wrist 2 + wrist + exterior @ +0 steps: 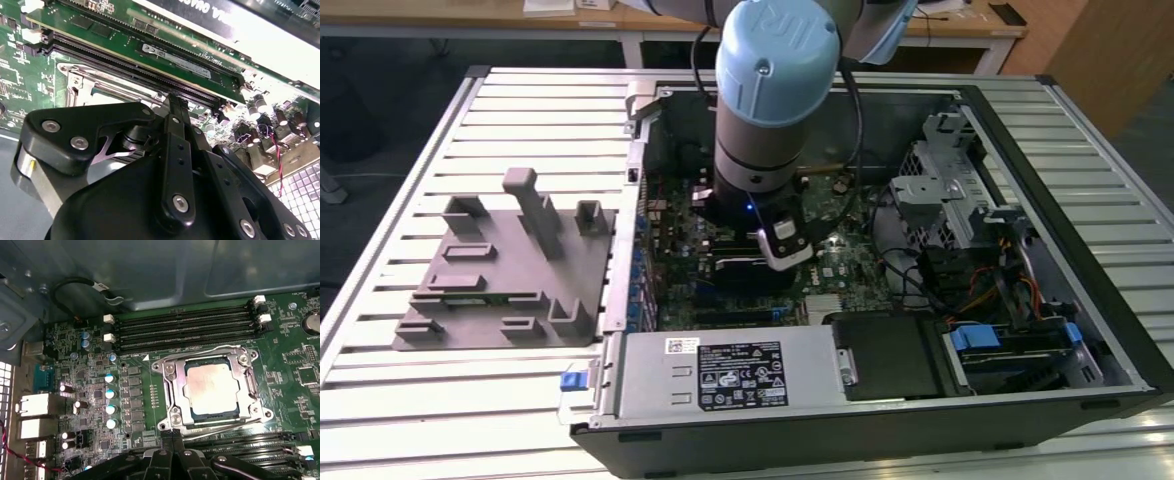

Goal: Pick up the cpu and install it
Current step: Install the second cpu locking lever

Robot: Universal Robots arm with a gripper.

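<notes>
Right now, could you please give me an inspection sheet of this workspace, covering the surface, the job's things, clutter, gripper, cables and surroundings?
Surface: slatted metal table carrying an open computer case.
Job's things: cpu lies flat inside the socket frame on the motherboard.
Clutter: grey fixture block on the table at the exterior view's left of the case.
Gripper: gripper is shut and holds nothing, its tips beside the socket frame's edge.
Cables: red and black wire near the board's rear ports; black cable loop on the case wall.
Surroundings: wooden desks behind the table.
</notes>
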